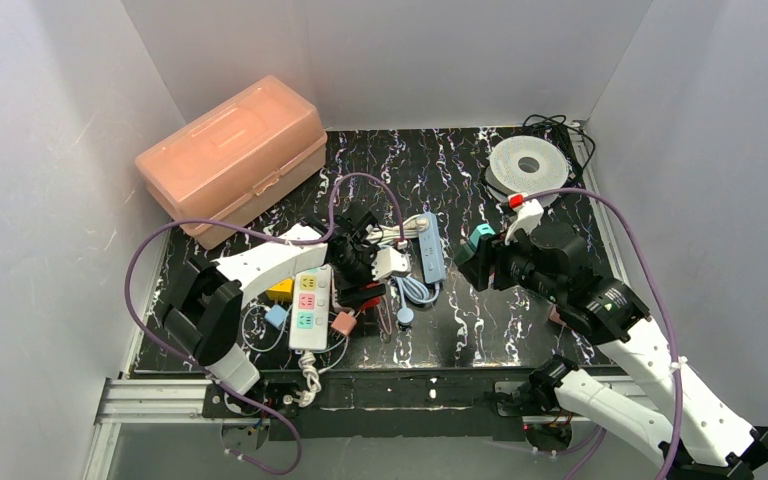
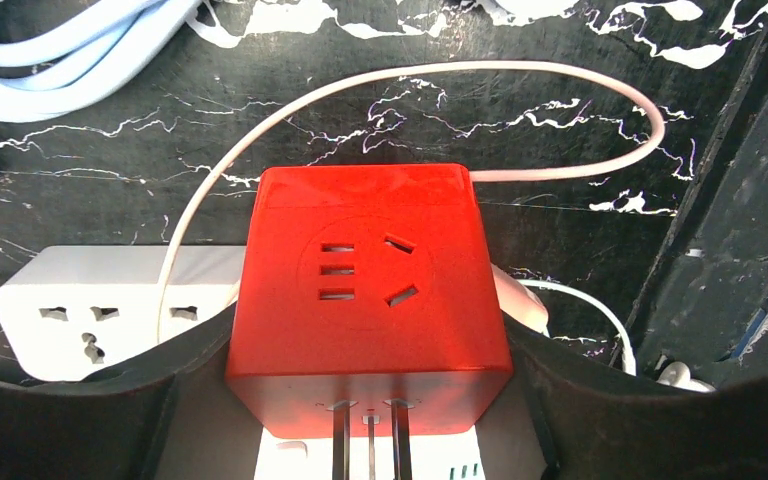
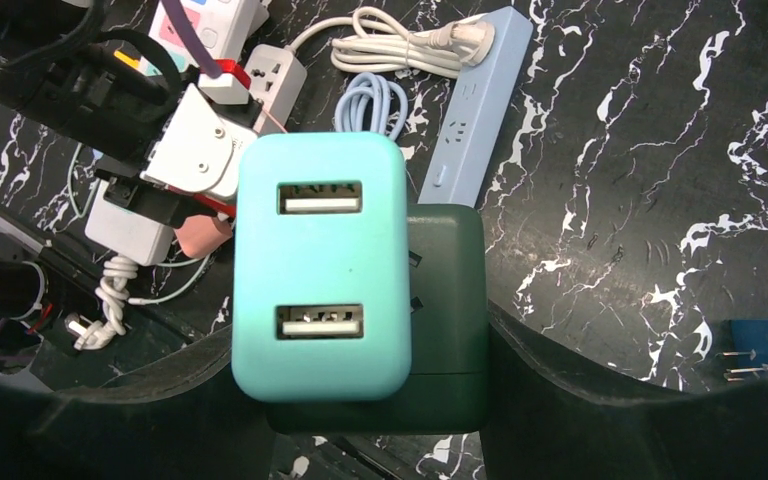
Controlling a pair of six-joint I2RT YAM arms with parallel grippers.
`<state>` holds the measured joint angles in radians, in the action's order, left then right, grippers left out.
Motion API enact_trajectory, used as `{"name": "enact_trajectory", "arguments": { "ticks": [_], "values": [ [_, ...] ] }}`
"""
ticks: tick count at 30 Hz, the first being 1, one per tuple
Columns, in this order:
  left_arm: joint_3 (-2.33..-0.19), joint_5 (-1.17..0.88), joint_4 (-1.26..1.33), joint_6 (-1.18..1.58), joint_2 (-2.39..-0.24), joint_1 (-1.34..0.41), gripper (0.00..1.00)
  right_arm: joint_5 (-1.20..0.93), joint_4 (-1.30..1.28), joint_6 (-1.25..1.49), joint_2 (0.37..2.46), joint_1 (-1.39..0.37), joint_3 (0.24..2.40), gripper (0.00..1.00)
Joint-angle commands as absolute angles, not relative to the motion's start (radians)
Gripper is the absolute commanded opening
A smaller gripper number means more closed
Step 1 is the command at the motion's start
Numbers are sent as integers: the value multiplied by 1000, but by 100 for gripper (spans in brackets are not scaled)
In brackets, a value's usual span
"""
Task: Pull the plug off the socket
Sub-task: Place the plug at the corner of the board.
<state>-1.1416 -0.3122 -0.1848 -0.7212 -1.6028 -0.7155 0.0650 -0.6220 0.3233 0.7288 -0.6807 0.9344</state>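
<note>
My left gripper [image 2: 370, 400] is shut on a red cube socket [image 2: 365, 290], its black fingers [image 2: 80, 420] pressing both sides. Three metal pins stick out of the cube's near face toward a white block [image 2: 370, 458] below; the pins show bare. In the top view this gripper [image 1: 358, 262] sits among the power strips. My right gripper [image 3: 360, 390] is shut on a dark green cube socket [image 3: 447, 300] with a teal two-port USB charger [image 3: 320, 265] plugged into its face. It holds them above the table at right of centre [image 1: 481, 240].
A white power strip [image 2: 70, 325] and white cable [image 2: 560, 75] lie by the red cube. A blue strip [image 1: 431, 245], a white strip with coloured sockets [image 1: 307, 305], and small pink [image 1: 343, 322] and yellow [image 1: 280, 290] cubes lie mid-table. Peach toolbox [image 1: 235, 155] back left, white spool [image 1: 527, 165] back right.
</note>
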Motion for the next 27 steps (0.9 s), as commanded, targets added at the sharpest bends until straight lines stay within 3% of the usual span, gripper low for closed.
{"name": "enact_trajectory", "arguments": {
  "ticks": [1, 5, 8, 9, 20, 27],
  "values": [
    [-1136, -324, -294, -718, -1613, -718, 29, 64, -535, 352, 691, -676, 923, 1],
    [-1124, -307, -282, -724, -1623, -717, 57, 45, -531, 353, 668, -676, 912, 1],
    [-1098, -284, -262, -733, -1613, -716, 93, 31, -533, 350, 657, -676, 906, 1],
    [-1086, -281, -256, -726, -1604, -716, 98, 31, -538, 349, 655, -676, 907, 1],
    [-1145, -419, -353, -647, -1385, -645, 98, 10, -571, 306, 663, -676, 942, 1],
    [-1291, -532, -303, -443, -1211, -603, 98, -244, -531, 226, 734, -677, 980, 1]
  ]
}}
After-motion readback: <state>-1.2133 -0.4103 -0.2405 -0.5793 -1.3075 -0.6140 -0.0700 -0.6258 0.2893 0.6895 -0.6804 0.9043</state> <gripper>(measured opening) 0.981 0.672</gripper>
